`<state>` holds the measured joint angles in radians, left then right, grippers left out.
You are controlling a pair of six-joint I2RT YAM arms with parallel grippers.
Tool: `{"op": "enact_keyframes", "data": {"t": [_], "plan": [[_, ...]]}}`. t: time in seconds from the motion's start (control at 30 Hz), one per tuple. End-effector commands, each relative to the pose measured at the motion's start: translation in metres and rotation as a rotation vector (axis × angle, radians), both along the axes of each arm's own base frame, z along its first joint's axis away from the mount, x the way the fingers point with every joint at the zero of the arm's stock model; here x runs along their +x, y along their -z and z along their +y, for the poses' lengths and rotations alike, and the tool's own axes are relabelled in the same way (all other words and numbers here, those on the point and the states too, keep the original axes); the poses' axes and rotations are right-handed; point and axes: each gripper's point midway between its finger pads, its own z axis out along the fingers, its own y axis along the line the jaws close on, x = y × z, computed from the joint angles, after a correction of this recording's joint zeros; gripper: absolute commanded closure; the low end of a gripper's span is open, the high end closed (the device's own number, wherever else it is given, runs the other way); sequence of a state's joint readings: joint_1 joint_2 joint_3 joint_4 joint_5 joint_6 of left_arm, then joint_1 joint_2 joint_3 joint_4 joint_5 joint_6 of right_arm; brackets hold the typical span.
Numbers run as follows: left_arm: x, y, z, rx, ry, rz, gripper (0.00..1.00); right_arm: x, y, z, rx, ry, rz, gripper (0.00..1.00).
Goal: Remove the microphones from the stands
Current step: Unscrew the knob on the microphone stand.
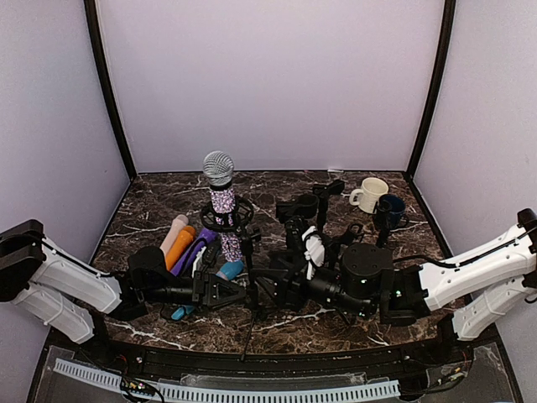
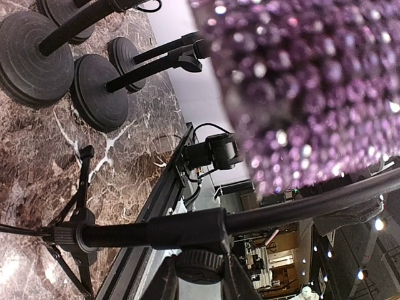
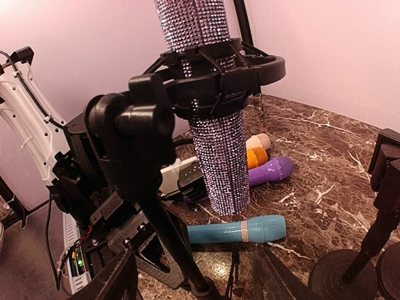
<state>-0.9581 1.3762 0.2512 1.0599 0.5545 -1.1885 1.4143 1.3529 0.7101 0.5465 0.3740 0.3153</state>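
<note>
The microphone [image 1: 221, 189] has a silver grille and a purple sparkly body [image 3: 215, 144]. It stands upright in a black shock mount [image 3: 237, 72] on top of a thin tripod stand [image 3: 165, 231]. In the left wrist view its glittering body [image 2: 300, 94] fills the upper right. My left gripper [image 2: 200, 275] is shut on the stand, its fingers on either side of the clamp knob under the pole [image 2: 156, 234]. My right gripper [image 3: 200, 281] is open, its fingers wide apart on either side of the lower pole and not touching it. In the top view both grippers, left [image 1: 239, 294] and right [image 1: 267, 290], meet below the mount.
Loose microphones lie on the marble left of the stand: teal [image 3: 240, 230], purple [image 3: 269, 170], orange [image 1: 179, 246] and beige [image 1: 174, 232]. Other stands with round black bases [image 2: 34, 56] stand to the right [image 1: 365, 264]. A white mug [image 1: 369, 194] and a dark blue mug [image 1: 390, 210] sit at the back right.
</note>
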Motion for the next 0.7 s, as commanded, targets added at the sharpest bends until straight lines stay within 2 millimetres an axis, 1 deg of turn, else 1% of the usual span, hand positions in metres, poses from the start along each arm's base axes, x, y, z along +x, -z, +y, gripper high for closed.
{"op": "enact_keyframes", "data": {"t": [0.0, 0.03, 0.07, 0.1, 0.13, 0.17, 0.2, 0.23, 0.27, 0.3, 0.33, 0.37, 0.4, 0.43, 0.47, 0.5, 0.53, 0.57, 0.67], "plan": [[-0.027, 0.059, 0.017, 0.212, 0.06, 0.202, 0.7, 0.004, -0.02, -0.009, 0.074, 0.029, -0.011, 0.37], [-0.022, 0.052, 0.017, 0.206, 0.043, 0.15, 0.66, 0.005, -0.021, -0.011, 0.075, 0.033, -0.012, 0.37], [-0.02, 0.053, 0.017, 0.231, 0.033, 0.141, 0.56, 0.005, -0.022, -0.012, 0.076, 0.034, -0.012, 0.37], [-0.013, 0.044, 0.018, 0.225, 0.01, 0.071, 0.52, 0.005, -0.023, -0.014, 0.077, 0.034, -0.013, 0.37], [-0.011, 0.044, 0.02, 0.257, 0.009, 0.027, 0.45, 0.004, -0.024, -0.016, 0.078, 0.035, -0.013, 0.37], [-0.002, 0.026, 0.02, 0.232, -0.028, -0.035, 0.43, 0.005, -0.025, -0.017, 0.077, 0.038, -0.014, 0.36], [-0.002, 0.031, 0.025, 0.279, -0.029, -0.072, 0.38, 0.005, -0.025, -0.018, 0.073, 0.039, -0.016, 0.36], [0.007, 0.012, 0.026, 0.258, -0.07, -0.134, 0.35, 0.005, -0.026, -0.02, 0.072, 0.04, -0.017, 0.36], [0.007, 0.015, 0.032, 0.297, -0.072, -0.178, 0.34, 0.005, -0.028, -0.021, 0.069, 0.041, -0.019, 0.35], [0.013, -0.003, 0.035, 0.271, -0.109, -0.24, 0.33, 0.004, -0.03, -0.021, 0.069, 0.039, -0.021, 0.35], [0.014, -0.003, 0.04, 0.299, -0.109, -0.287, 0.33, 0.004, -0.033, -0.022, 0.069, 0.039, -0.021, 0.35], [0.018, -0.02, 0.043, 0.278, -0.14, -0.347, 0.33, 0.004, -0.037, -0.023, 0.07, 0.039, -0.021, 0.34], [0.017, -0.021, 0.048, 0.305, -0.13, -0.409, 0.33, 0.005, -0.043, -0.024, 0.074, 0.044, -0.017, 0.34], [0.019, -0.037, 0.051, 0.287, -0.15, -0.467, 0.33, 0.005, -0.049, -0.025, 0.076, 0.05, -0.015, 0.33], [0.018, -0.038, 0.055, 0.316, -0.133, -0.538, 0.33, 0.006, -0.057, -0.026, 0.081, 0.053, -0.015, 0.32], [0.019, -0.054, 0.058, 0.298, -0.147, -0.597, 0.33, 0.006, -0.064, -0.026, 0.081, 0.055, -0.013, 0.31], [0.018, -0.056, 0.06, 0.318, -0.127, -0.673, 0.33, 0.007, -0.072, -0.026, 0.083, 0.057, -0.009, 0.3], [0.017, -0.069, 0.062, 0.299, -0.13, -0.724, 0.34, 0.007, -0.079, -0.025, 0.087, 0.058, -0.004, 0.29], [0.014, -0.086, 0.063, 0.294, -0.097, -0.9, 0.36, 0.009, -0.095, -0.024, 0.089, 0.063, 0.019, 0.27]]}}
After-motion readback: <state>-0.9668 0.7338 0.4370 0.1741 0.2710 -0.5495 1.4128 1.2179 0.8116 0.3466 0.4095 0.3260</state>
